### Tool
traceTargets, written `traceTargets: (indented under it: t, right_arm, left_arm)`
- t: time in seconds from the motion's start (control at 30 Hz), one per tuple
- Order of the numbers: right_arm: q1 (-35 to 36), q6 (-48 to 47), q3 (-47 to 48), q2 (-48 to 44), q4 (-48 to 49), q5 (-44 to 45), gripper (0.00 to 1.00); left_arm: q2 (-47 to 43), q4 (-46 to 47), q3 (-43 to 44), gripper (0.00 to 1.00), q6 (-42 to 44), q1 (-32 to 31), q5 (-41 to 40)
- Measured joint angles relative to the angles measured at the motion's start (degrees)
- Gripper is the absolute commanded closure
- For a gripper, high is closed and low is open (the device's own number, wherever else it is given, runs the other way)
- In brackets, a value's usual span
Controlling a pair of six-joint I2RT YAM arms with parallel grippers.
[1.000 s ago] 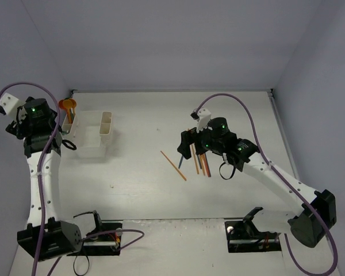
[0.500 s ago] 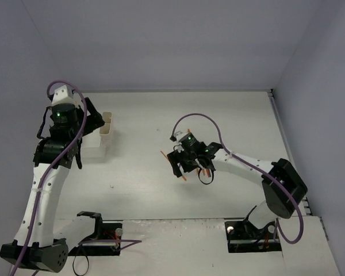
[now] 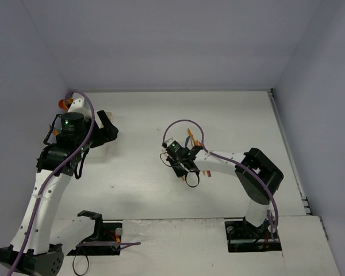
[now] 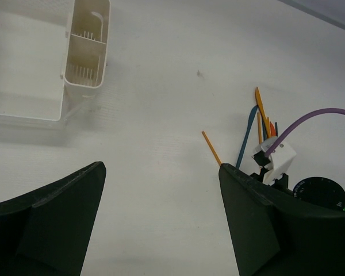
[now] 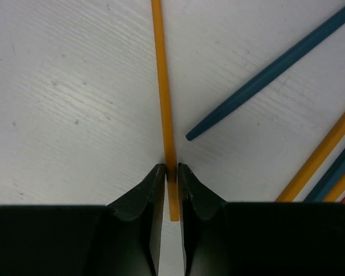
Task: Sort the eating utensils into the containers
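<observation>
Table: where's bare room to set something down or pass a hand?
Bare: the middle strip between the containers and the stick pile; the far-right corner beyond the right arm. Crowded: around the right gripper, shut on the orange stick, teal stick beside it.

White, evenly lit tabletop (image 3: 236,115) between plain pale lavender-grey walls (image 3: 161,46)

No legible text — none anywhere

One thin orange stick (image 5: 163,80) lies flat, a tapered teal stick (image 5: 270,72) lying angled just beside it, both well apart from the upright white divided containers (image 4: 86,54).
</observation>
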Motion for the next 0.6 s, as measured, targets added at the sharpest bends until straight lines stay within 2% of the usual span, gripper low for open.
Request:
traceTargets:
  t: [0.37,0.6]
  right_arm:
    - [5.36,-0.09,6.87,1.61,-1.50,-1.03,1.00]
    - [5.35,-0.14,14.00,-5.10,0.86,-2.19,1.00]
  left_arm:
    - [0.47,-0.18,-1.37,0.23,-1.97,-1.79,4.03]
    - [4.30,0.71,-1.37,0.23,-5.48,-7.77,5.09]
